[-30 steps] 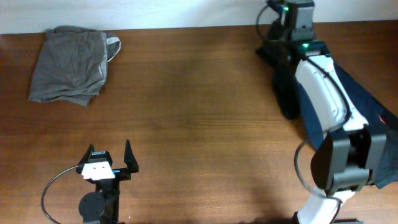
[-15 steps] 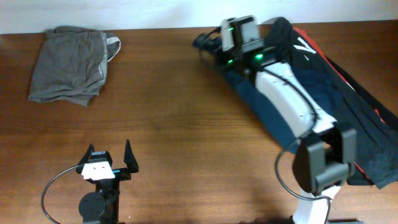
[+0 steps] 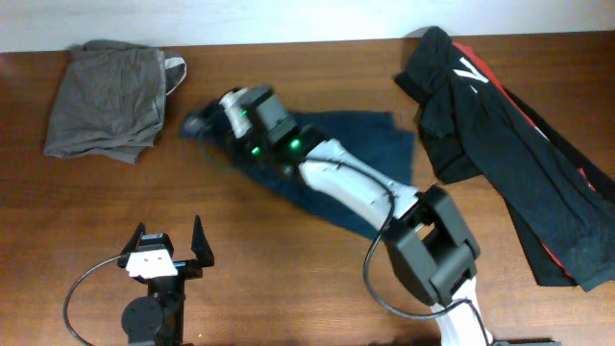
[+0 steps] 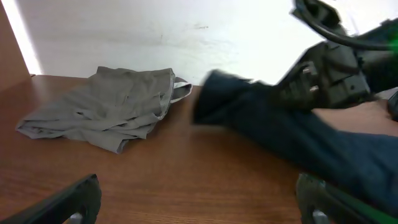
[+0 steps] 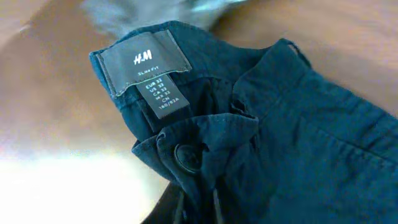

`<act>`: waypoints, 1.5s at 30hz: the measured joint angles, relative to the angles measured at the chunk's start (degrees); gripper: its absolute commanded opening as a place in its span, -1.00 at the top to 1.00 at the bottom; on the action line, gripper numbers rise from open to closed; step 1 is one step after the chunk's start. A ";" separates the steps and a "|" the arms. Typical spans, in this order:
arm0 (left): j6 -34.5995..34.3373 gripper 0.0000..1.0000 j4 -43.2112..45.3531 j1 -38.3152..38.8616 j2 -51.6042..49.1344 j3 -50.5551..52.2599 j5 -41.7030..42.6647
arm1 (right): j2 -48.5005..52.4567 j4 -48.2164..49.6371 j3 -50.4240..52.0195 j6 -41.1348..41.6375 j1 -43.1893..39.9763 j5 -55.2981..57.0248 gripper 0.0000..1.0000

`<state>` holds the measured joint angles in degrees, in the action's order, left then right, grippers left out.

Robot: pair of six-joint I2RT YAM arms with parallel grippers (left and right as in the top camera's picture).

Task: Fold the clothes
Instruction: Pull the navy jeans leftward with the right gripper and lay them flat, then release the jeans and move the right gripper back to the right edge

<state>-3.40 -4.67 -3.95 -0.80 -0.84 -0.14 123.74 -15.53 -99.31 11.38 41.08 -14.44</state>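
Your right gripper (image 3: 229, 138) reaches across the table (image 3: 288, 279) toward 11 o'clock, clenched on the bunched waistband of the navy trousers (image 3: 365, 135). The trousers lie spread near the table's centre, trailing away toward 3 o'clock under the arm. In the right wrist view, the dark grey waistband label (image 5: 144, 70) faces up just above a dark button (image 5: 185, 155). A gray garment (image 3: 108, 98) sits crumpled at 10 o'clock, a black garment with red trim (image 3: 480, 115) at 2 o'clock. Your left gripper (image 3: 170, 238) waits at 7 o'clock, released and holding nothing.
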 measured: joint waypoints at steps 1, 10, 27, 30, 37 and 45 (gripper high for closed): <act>-0.02 -0.98 0.00 0.00 0.00 0.00 0.00 | 0.00 0.11 0.00 0.28 1.14 -1.07 0.52; 0.00 -0.98 -0.02 0.00 0.00 0.00 0.00 | 0.00 0.63 -0.02 -0.92 0.98 -7.56 -0.39; -0.02 -0.98 0.00 0.00 0.00 0.00 0.00 | -3.69 -5.75 -0.57 -2.23 -30.91 -1.77 0.92; 0.00 -0.98 -0.02 0.00 0.00 0.00 0.00 | -2.78 -7.19 -0.57 -2.58 -36.33 -1.66 0.92; -0.02 -0.98 0.00 0.00 0.00 0.00 0.00 | 3.23 -4.81 -0.57 -4.31 -42.36 -4.09 0.92; 0.00 -0.98 0.00 0.00 0.00 0.00 0.00 | 9.94 -1.79 -0.57 -5.75 -44.59 -7.41 0.91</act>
<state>-3.40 -4.67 -3.95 -0.80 -0.84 -0.14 133.69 -17.32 -99.88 5.63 -3.51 -21.85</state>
